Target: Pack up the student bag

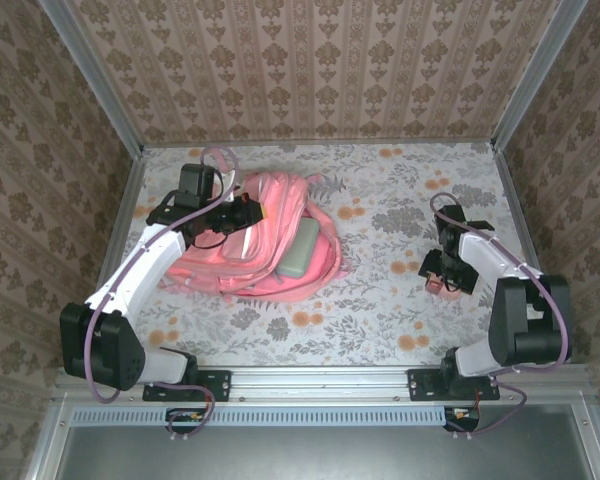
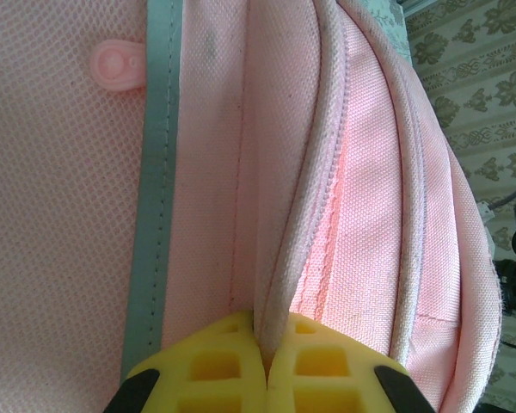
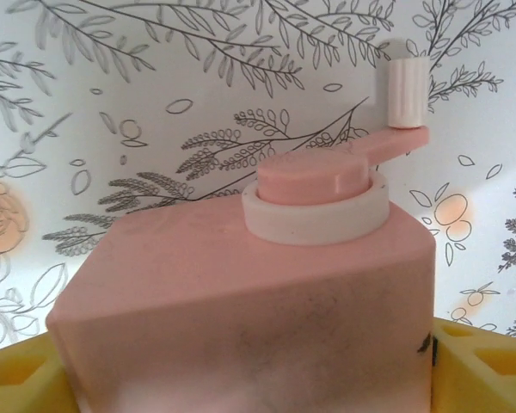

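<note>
While my left pincer is pinched on a piped edge of the student bag, right by a zipper, the bag sits heaped on the left half of the table. A grey-green flat case rests on the bag; can't tell if it's tucked in a pocket or just lying on top. My right pincer is well apart on the right side, closing on a pink crank box, likely a sharpener. My read: early to midway. Left to do: lift the opening, carry the box over, drop it in, zip up.
</note>
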